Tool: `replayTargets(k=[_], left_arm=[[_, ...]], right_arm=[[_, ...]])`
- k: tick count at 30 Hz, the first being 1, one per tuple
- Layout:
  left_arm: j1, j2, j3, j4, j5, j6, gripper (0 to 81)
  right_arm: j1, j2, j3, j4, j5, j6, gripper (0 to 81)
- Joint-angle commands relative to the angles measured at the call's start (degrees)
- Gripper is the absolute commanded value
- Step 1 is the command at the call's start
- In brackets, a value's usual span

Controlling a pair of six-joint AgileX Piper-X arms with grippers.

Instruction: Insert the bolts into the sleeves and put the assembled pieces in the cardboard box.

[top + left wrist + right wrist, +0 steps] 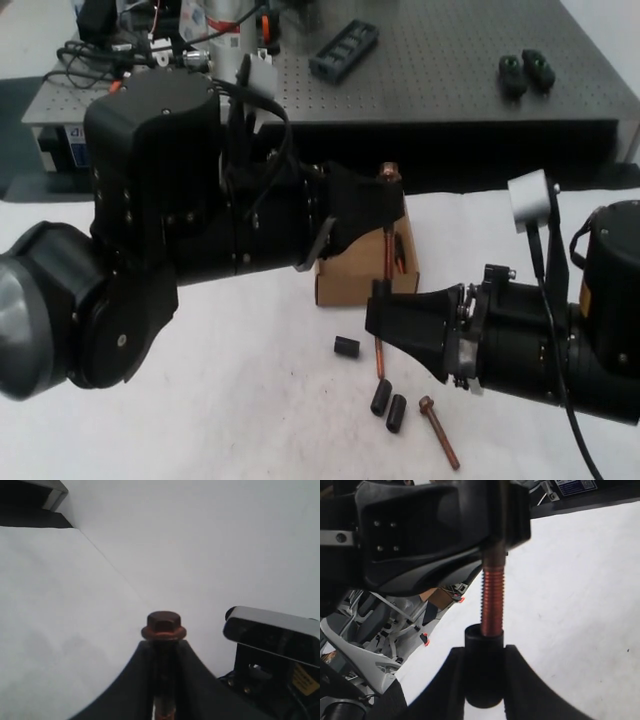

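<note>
Left end effector (163, 645), closed on the copper-coloured bolt (492, 600), holds its tip in the black sleeve (483, 677) clamped by the right end effector (484, 652) (near the cardboard box (345, 283)); any tilt could jam the thread.

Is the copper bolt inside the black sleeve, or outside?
Only the tip is in: the bolt enters the sleeve at its top; most thread shows above.

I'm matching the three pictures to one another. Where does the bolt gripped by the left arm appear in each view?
High view: the bolt stands upright near the centre, head up.
Left wrist view: its head sits mid-picture between the fingers.
Right wrist view: its threaded shaft runs through the centre into the sleeve.
Shared landmark: the left gripper clamping it.
</note>
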Motion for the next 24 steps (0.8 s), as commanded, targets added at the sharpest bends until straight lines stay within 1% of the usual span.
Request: replayTargets(k=[1, 4, 10, 16, 17, 22, 23, 24], left_arm=[[0.0, -0.8, -0.1, -1.0, -1.7, 1.3, 0.6], [0.0, -0.8, -0.1, -1.0, -2.3, 1.5, 0.6], [0.0, -0.8, -0.1, -1.0, -2.3, 1.5, 0.6], [0.0, -0.8, -0.1, -1.0, -2.1, 2.3, 0.6], [0.0, -0.8, -0.1, -1.0, -1.5, 2.7, 0.6], [0.0, -0.8, -0.1, -0.5, 5.8, 3.1, 0.0], [0.0, -0.8, -0.1, -0.2, 6.8, 3.2, 2.2], [0.0, -0.8, -0.1, 0.2, 7.4, 3.6, 6.6]], right_arm=[[0.0, 0.1, -0.7, -1.5, 0.6, -0.6, 3.4], [0.0, 0.1, -0.7, -1.4, 0.6, -0.6, 3.4], [0.0, 0.1, -0.7, -1.5, 4.0, -0.6, 3.4], [0.0, 0.1, -0.7, -2.7, 4.2, -0.6, 3.4], [0.0, 0.1, -0.7, -2.8, 4.2, -0.7, 3.4], [0.0, 0.1, -0.7, -2.8, 4.2, -2.8, 3.4], [0.0, 0.1, -0.7, -3.0, 4.2, -3.1, 3.4], [0.0, 0.1, -0.7, -3.0, 4.2, -3.2, 3.4]])
